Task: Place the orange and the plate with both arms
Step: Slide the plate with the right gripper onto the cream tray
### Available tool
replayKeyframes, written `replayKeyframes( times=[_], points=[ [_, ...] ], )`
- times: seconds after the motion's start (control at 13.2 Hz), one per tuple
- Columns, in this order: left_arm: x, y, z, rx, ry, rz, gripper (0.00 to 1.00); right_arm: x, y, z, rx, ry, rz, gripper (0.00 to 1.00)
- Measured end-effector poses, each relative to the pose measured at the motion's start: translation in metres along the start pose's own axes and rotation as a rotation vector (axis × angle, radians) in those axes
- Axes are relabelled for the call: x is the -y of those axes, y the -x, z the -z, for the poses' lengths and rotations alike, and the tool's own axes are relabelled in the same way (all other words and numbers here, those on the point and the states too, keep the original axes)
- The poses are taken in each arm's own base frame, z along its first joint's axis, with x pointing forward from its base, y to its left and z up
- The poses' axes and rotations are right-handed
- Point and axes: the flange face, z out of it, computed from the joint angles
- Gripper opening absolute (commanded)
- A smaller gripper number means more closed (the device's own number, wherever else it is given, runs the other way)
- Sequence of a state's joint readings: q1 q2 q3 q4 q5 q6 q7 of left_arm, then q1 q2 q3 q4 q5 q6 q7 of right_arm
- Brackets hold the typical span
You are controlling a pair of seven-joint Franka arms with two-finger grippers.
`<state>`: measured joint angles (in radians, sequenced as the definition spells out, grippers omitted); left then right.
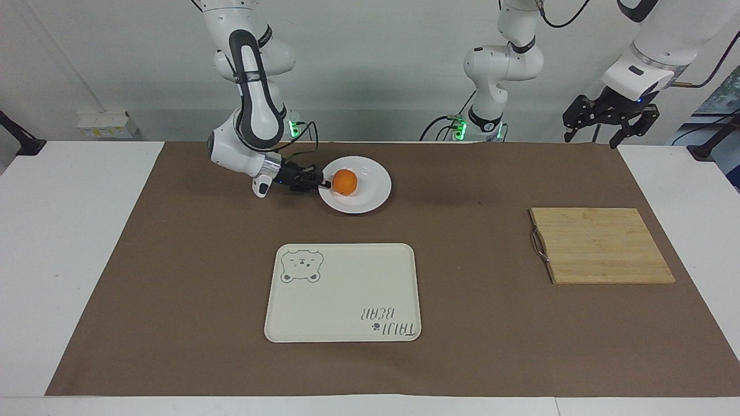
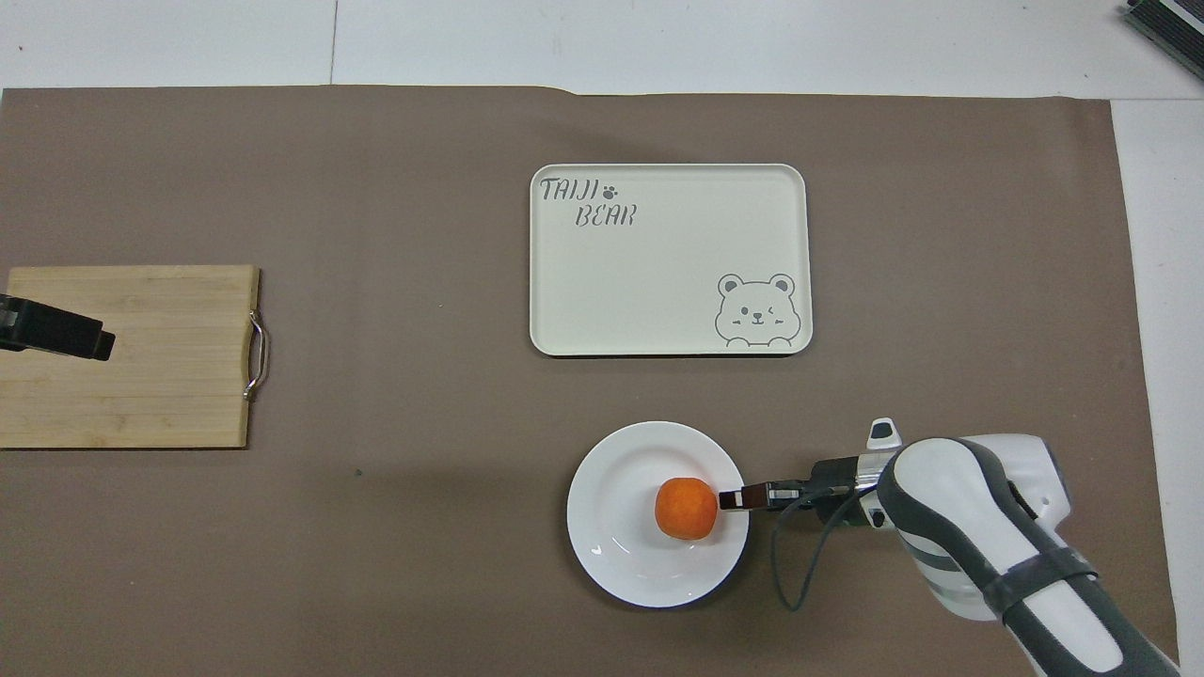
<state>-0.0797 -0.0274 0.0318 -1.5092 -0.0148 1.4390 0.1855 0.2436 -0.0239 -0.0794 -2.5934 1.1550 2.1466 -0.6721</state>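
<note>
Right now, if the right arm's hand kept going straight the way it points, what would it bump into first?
The orange on the plate. The right hand lies low at the plate's rim, pointing along the table at the fruit, seemingly already touching it.

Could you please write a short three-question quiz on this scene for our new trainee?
1. Which gripper is at the plate?
2. True or false: the orange lies on the tray.
3. The left gripper hangs above the table end nearest the: A) tray B) cutting board C) plate

Key: 1. The right gripper, low at the plate's rim beside the orange. 2. False; it sits on the plate. 3. B.
</note>
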Motion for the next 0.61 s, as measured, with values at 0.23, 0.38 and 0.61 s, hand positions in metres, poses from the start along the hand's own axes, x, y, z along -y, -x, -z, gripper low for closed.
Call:
replayKeyframes(
  times=[0.23,0.38,0.61],
  points=[
    [-0.0037,-0.0006,0.0001,-0.001,0.0,-0.007,1.0,0.0025,0.0,0.0007,0.001,-0.009,0.002,0.0],
    [-0.0052,-0.0008,0.0002,-0.001,-0.001,-0.01,1.0,0.0042,0.0001,0.0016,0.001,-0.013,0.009,0.0],
    [-0.0054,-0.0008,0.0002,-0.001,-0.001,-0.01,1.0,0.0075,-0.003,0.0036,-0.005,-0.014,0.078,0.0]
  ],
)
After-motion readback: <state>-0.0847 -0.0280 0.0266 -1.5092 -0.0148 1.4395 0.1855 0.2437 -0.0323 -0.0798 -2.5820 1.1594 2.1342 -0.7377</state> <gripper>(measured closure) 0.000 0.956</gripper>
